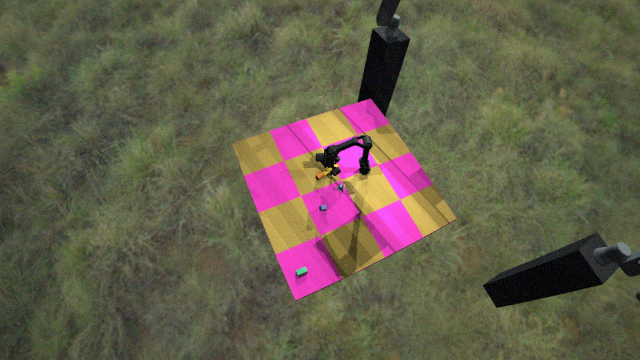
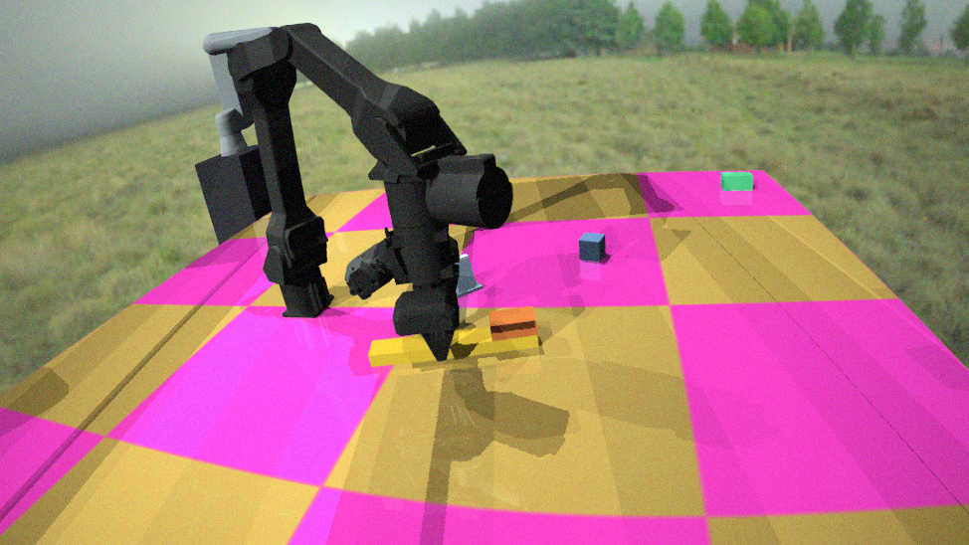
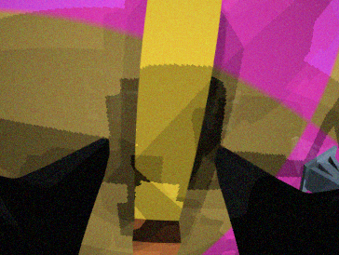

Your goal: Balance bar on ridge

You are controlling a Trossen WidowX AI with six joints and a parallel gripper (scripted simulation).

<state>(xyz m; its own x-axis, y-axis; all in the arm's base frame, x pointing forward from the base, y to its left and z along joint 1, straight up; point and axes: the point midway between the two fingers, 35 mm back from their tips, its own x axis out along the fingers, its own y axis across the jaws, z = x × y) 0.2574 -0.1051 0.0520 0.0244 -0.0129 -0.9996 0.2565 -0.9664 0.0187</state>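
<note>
Flat yellow bar (image 2: 406,349), orange block end.

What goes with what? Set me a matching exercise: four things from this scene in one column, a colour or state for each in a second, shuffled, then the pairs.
Column one:
1. bar
2. ridge
3. cube
4. gripper

Column two:
A. blue
B. open, fingers down on either side of the bar
C. grey, standing apart from the bar
D. yellow, with an orange block at one end

Pairs: 1-D, 2-C, 3-A, 4-B
</note>
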